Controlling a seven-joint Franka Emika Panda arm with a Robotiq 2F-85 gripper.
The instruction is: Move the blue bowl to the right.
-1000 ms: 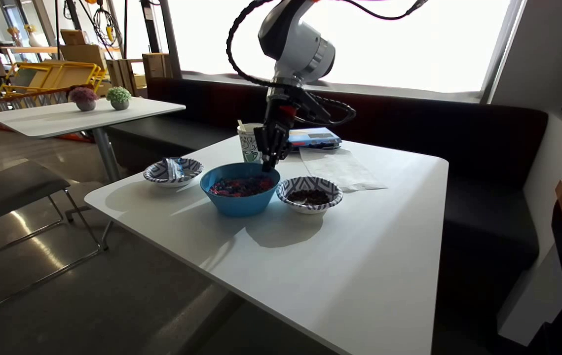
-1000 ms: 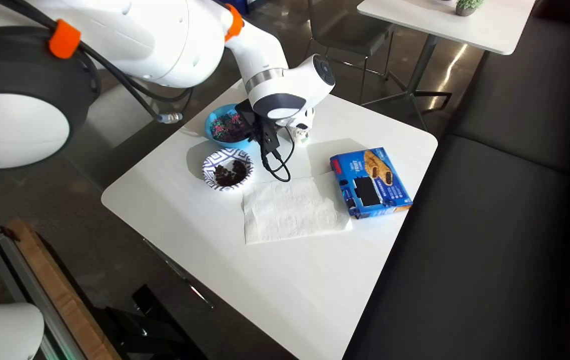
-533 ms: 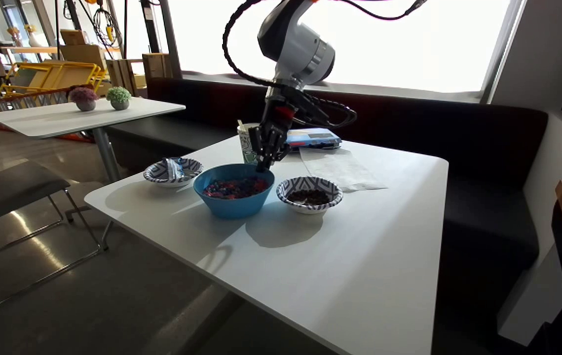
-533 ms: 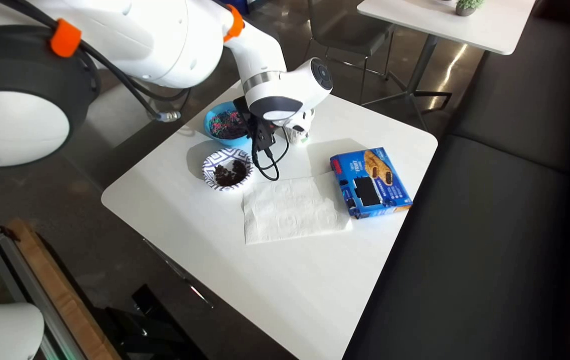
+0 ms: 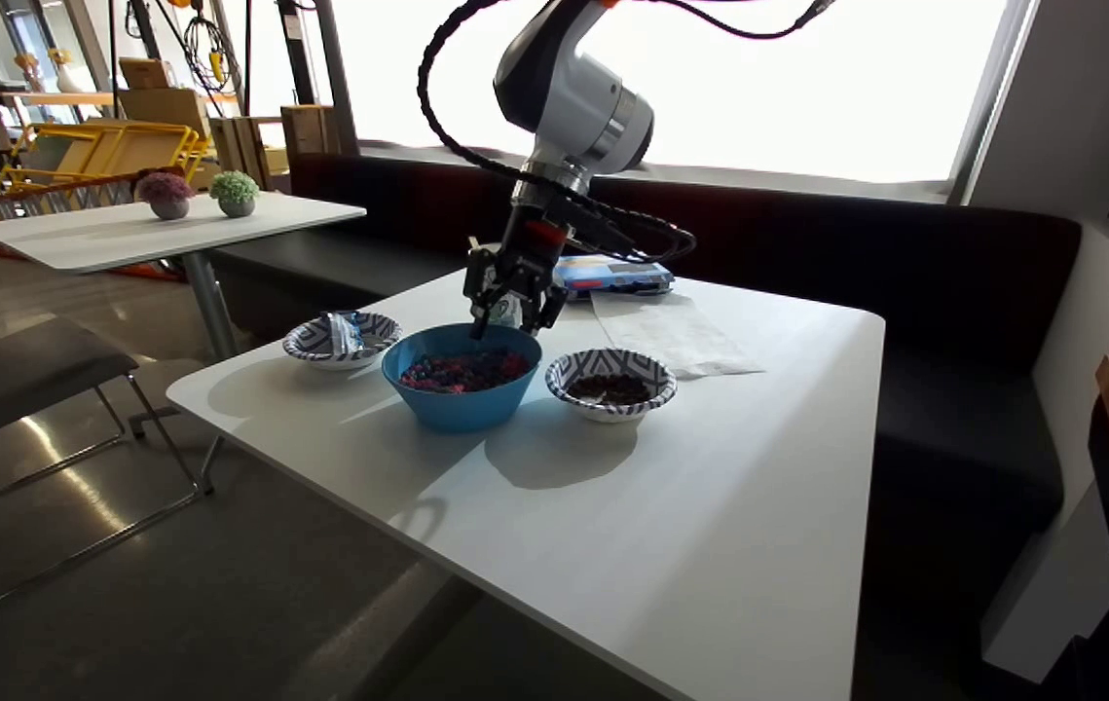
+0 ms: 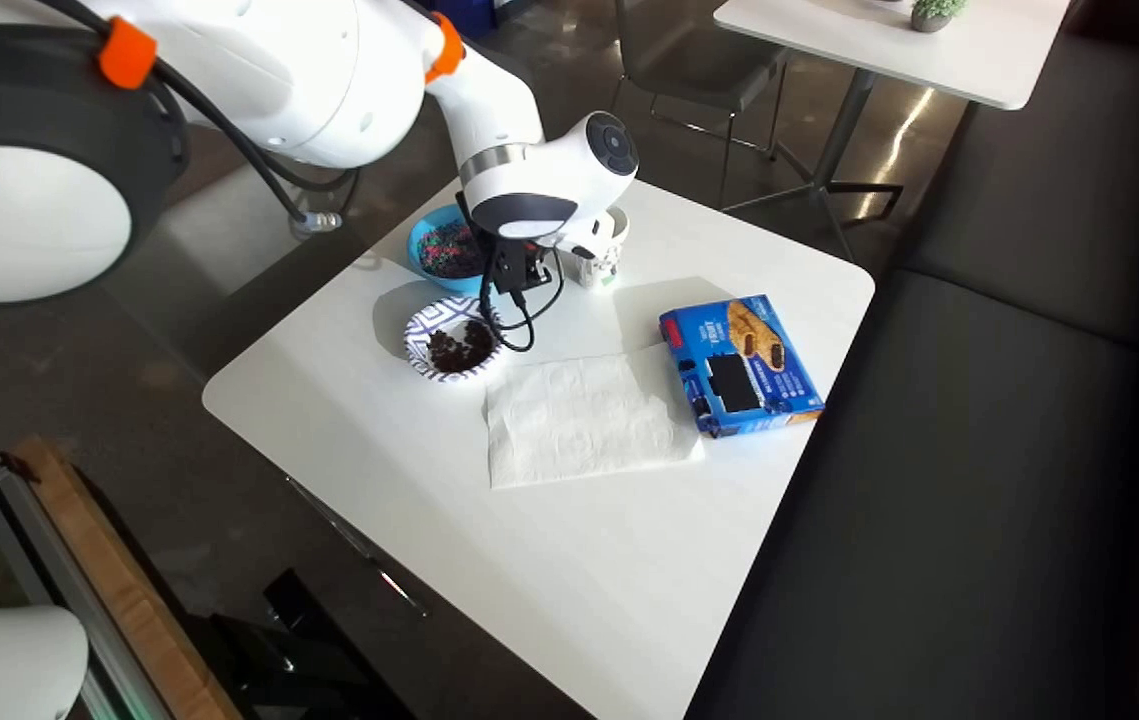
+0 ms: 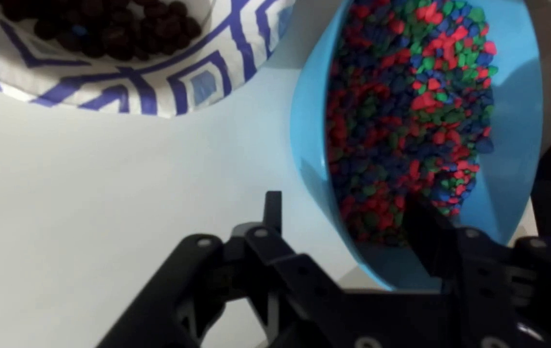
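Note:
The blue bowl [image 5: 462, 411], deep and filled with red, green and blue bits, rests on the white table; it shows in both exterior views, partly covered by the arm in an exterior view [image 6: 441, 216]. My gripper [image 7: 345, 210] stands open across the rim of the bowl in the wrist view. One finger [image 7: 273, 210] is outside the wall, over the tabletop, and the opposite one reaches over the inside of the bowl. Gaps show between the rim and both fingers. In an exterior view the gripper [image 5: 505, 329] is at the bowl's back edge.
A patterned bowl with dark brown pieces [image 5: 612, 413] sits close beside the blue bowl. Another patterned bowl holding a packet [image 5: 345, 336] stands on its opposite side. A white cup [image 6: 605, 268] is behind the gripper. A paper towel [image 6: 589, 420] and a blue box [image 6: 744, 365] lie farther off.
The blue bowl slid slightly left in an exterior view during the first half second, then stayed put. Since then the jaws have spread apart, and the arm has shifted a little left.

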